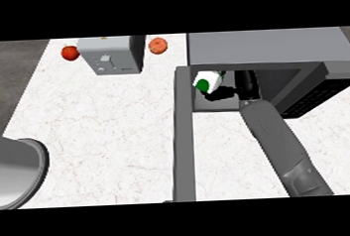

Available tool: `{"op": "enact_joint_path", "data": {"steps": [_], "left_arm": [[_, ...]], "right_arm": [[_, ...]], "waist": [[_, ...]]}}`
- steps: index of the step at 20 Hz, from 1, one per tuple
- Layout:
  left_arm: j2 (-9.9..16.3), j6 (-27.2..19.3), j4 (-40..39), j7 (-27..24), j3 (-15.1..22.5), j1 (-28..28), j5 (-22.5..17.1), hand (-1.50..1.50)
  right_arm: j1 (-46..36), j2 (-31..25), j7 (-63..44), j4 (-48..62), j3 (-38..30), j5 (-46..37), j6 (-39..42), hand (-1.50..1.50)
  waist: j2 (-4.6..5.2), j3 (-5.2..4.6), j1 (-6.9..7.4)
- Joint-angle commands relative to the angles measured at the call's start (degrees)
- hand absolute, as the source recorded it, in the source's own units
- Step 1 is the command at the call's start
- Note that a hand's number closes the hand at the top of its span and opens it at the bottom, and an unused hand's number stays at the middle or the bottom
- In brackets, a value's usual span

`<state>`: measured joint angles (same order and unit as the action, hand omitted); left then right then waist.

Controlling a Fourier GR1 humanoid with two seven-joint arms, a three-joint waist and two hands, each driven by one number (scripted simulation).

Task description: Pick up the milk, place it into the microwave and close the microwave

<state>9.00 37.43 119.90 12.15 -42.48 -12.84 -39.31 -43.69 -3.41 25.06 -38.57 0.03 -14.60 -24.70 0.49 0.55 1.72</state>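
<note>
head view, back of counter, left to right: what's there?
Red fruit → toaster → orange fruit → milk, inside the microwave with the right hand curled on it.

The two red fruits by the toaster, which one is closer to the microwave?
The orange-red fruit right of the toaster; the darker red one sits left.

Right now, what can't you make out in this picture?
- Head view: whether the milk rests on the microwave floor; the right hand covers its base.
- Microwave interior beyond the opening: dark, roofed by the casing.
- Left hand: not in view; the grey thing cut off at the left edge is a round metal object.
</note>
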Motion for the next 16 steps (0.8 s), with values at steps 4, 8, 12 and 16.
{"op": "enact_joint_path", "data": {"steps": [4,8,12,16], "left_arm": [[1.17,1.41,-6.11,-1.53,-0.66,1.88,0.69,-1.50],[1.28,0.08,-3.46,-0.21,0.24,2.26,0.67,-1.50],[-0.18,0.57,-4.75,-1.53,0.65,2.79,2.61,-1.50],[0.64,1.66,-4.03,-1.53,0.83,2.68,1.86,-1.50]], "right_arm": [[-9.75,-2.45,3.66,15.70,-4.91,-1.24,-5.31,1.50],[-14.02,-4.95,3.13,19.78,-6.69,-1.61,-8.25,1.50],[-14.76,-7.05,5.18,21.61,-6.82,-3.49,-14.99,1.50],[-14.99,-8.90,8.00,24.58,-5.98,-5.54,-18.24,1.50]], "waist": [[0.82,-0.51,1.54],[1.25,-0.45,2.65],[1.44,-0.50,2.69],[2.06,-0.43,4.18]]}}
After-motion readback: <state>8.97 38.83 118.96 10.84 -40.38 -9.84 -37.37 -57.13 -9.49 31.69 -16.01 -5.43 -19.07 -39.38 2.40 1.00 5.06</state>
